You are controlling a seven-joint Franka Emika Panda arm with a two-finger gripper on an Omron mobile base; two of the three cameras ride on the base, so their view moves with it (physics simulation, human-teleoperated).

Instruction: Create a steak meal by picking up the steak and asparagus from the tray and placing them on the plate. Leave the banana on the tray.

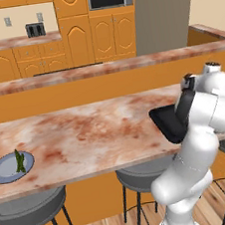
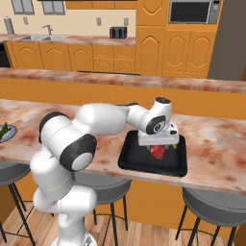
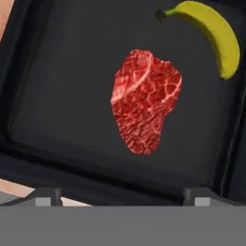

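The red steak (image 3: 144,101) lies flat in the middle of the black tray (image 3: 57,96), and the yellow banana (image 3: 214,33) curves beside it near one corner. My gripper (image 3: 122,198) hangs open a little above the tray, its two fingertips apart with nothing between them. From the right base view the gripper (image 2: 158,145) points down right over the steak (image 2: 157,153) in the tray (image 2: 129,156). Far to the left on the counter sits the grey-blue plate (image 1: 4,171), with the dark green asparagus (image 1: 19,161) lying on it. The plate (image 2: 7,136) also shows at that view's left edge.
The marble counter (image 1: 87,133) stretches wide between tray and plate. A higher ledge (image 1: 103,68) runs behind it. Grey stools (image 1: 32,210) stand under the counter's front edge. My own arm covers part of the tray (image 1: 165,120) in the left base view.
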